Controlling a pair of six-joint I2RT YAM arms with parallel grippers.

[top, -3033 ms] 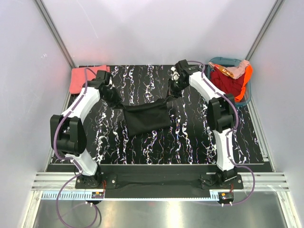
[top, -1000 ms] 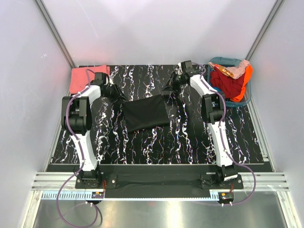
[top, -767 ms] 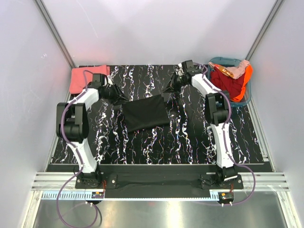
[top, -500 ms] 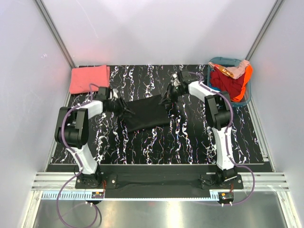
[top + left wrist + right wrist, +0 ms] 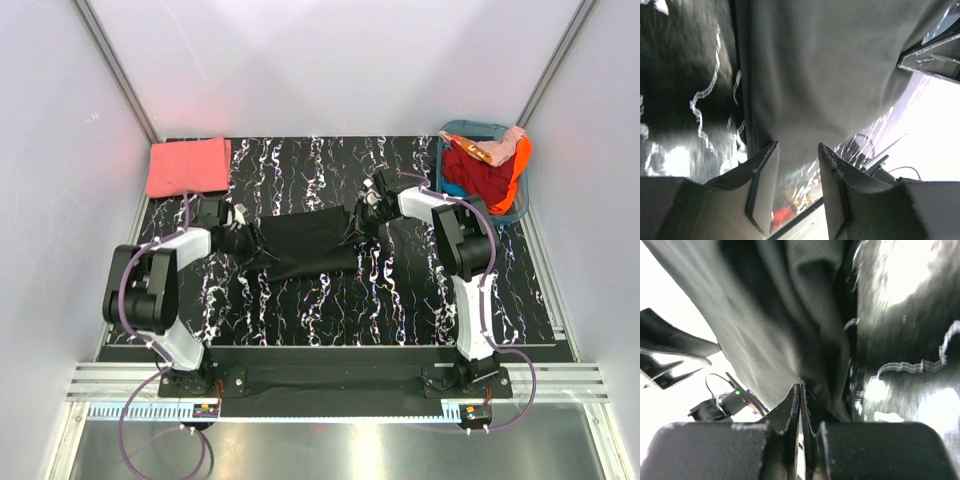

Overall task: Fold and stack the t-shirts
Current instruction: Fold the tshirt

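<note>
The black t-shirt (image 5: 305,240) lies folded in a band on the middle of the table. My left gripper (image 5: 250,242) is low at its left end. In the left wrist view my left gripper (image 5: 797,147) is open, and the shirt's edge (image 5: 815,75) lies just past the fingertips with nothing between them. My right gripper (image 5: 358,222) is at the shirt's right end. In the right wrist view my right gripper (image 5: 800,387) is shut, with the black cloth (image 5: 770,330) pinched at the tips. The coral-pink t-shirt (image 5: 187,166) lies folded at the back left corner.
A teal basket (image 5: 452,131) stands at the back right and holds red, orange and pink clothes. White walls with metal rails enclose the black marbled table (image 5: 400,290). Both arm bases sit at the near edge.
Both grippers carried the shirt's far edge toward the near side and down onto the cloth. The left gripper, earlier closed on the cloth, now stands open.
</note>
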